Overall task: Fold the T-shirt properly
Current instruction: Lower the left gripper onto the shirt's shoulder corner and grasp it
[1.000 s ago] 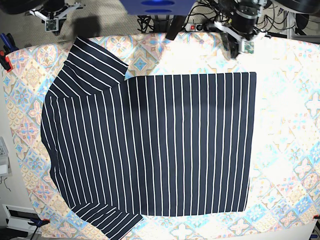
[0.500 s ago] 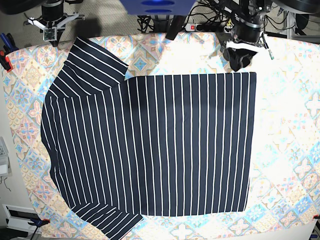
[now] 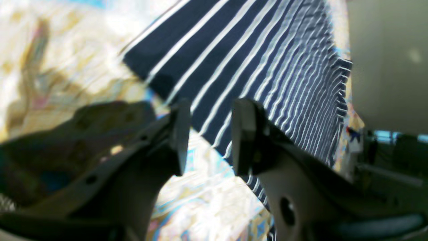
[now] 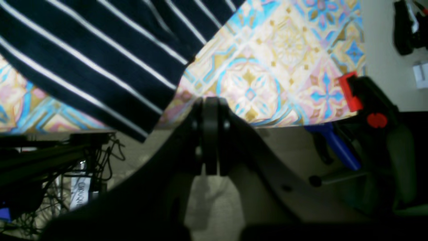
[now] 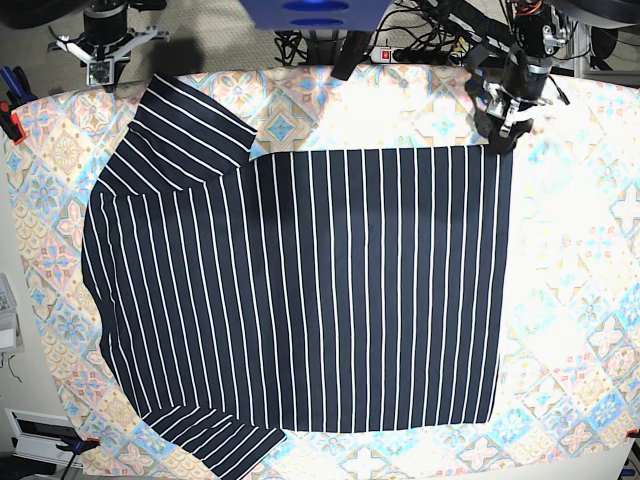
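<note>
The T-shirt point(image 5: 300, 290), dark navy with thin white stripes, lies flat on the tile-patterned tablecloth point(image 5: 580, 250), its sleeves toward the left. My left gripper point(image 5: 505, 135) hovers at the shirt's far right corner. In the left wrist view this gripper point(image 3: 210, 134) is open, with nothing held between its fingers point(image 3: 245, 137) and the striped T-shirt point(image 3: 250, 67) stretching away beyond them. My right gripper point(image 5: 100, 68) sits off the table's far left corner. In the right wrist view it point(image 4: 210, 103) is shut and empty, just beside a sleeve of the T-shirt point(image 4: 100, 50).
A red-and-black clamp point(image 4: 361, 97) and a blue-handled tool point(image 4: 334, 144) sit at the tablecloth's edge near my right gripper. Cables and a power strip point(image 5: 400, 50) run behind the table.
My left gripper has opened and swung right and down to the shirt's far right corner. The right arm has barely shifted, and the shirt has not moved.
</note>
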Robot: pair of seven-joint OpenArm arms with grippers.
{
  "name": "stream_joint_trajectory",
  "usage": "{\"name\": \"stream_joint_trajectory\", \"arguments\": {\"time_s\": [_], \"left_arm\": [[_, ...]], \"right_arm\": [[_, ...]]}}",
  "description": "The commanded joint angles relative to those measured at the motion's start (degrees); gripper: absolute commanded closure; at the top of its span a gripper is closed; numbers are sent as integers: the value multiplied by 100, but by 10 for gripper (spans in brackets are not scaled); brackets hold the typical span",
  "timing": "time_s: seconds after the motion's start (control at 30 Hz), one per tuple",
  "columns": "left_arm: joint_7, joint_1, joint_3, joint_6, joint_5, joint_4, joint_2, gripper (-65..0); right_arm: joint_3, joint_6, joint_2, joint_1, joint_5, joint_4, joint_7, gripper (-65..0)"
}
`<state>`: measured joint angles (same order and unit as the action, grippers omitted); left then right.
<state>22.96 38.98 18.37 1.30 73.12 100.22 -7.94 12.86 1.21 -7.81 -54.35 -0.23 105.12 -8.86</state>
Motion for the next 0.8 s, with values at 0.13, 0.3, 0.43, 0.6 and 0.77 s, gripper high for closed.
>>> {"name": "stream_joint_trajectory", "arguments": {"time_s": [0.13, 0.3, 0.43, 0.6, 0.77], "left_arm": [[-59, -140, 22, -117, 481, -304, -54, -213], [-59, -316, 13, -117, 499, -585, -45, -213], [-59, -395, 22, -117, 701, -805, -36, -213], [-59, -536, -4, -117, 850, -1042, -45, -213], [-59, -676, -4, -117, 850, -1104, -45, -213]], "right_arm": [[54, -29, -32, -91, -17, 86, 117, 0], [72, -29, -32, -91, -17, 86, 117, 0], [72, -29, -32, -91, -17, 86, 108, 0], [72, -29, -32, -91, -17, 86, 108, 0], [72, -29, -32, -91, -17, 86, 108, 0]]}}
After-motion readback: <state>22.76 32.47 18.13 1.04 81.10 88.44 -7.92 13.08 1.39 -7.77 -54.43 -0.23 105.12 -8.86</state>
